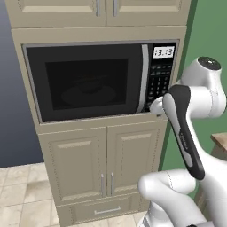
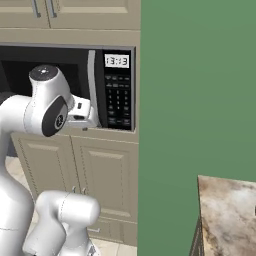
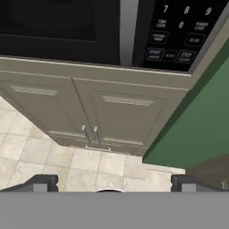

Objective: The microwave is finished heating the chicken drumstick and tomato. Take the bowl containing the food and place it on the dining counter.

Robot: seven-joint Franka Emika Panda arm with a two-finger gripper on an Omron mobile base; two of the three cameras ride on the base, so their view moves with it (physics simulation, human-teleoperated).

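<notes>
- The microwave [image 1: 99,82] door is shut, with a faint rounded shape behind the dark glass around 9 o'clock of the keypad [image 1: 159,82]. That's probably the bowl with the food, but it's too dim to call.
- The door handle [image 1: 143,77] runs vertically just left of the keypad, and the gripper [image 3: 114,182] sits near its lower end, at about 5 o'clock of the door.
- Risk: the hand is so close to the keypad it could bump buttons instead of hooking the handle, or slip off the slim bar.
- Jaws: spread wide apart, holding nothing, tips clear of the microwave.
- The dining counter [image 2: 227,210] waits at 4 o'clock in the right base view, well apart.
</notes>
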